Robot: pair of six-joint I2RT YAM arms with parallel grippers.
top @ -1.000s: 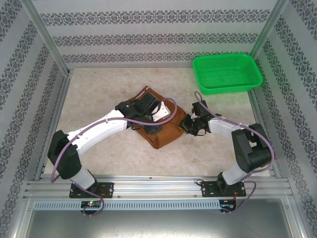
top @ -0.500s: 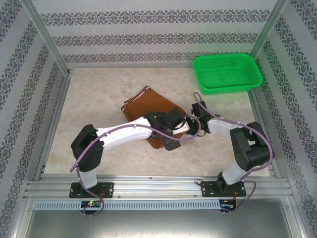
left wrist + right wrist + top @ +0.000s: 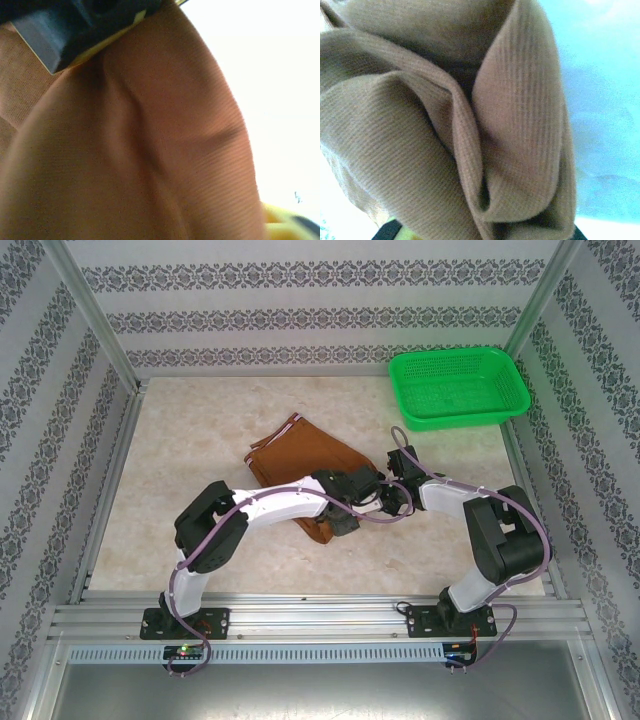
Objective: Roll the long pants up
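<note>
Here we see the long pants (image 3: pixel 300 455) bunched on the counter (image 3: pixel 190 450), right gripper (image 3: pixel 390 498) clamped on their cloth, left gripper (image 3: pixel 346 522) against it, grip we cannot tell.

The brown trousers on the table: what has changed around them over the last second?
The left gripper swung from over the middle of the rust-brown cloth pants to their near right corner, beside the right gripper, uncovering the far part. The right gripper stayed clamped on the cloth's right edge; the green plastic basket did not move.
</note>
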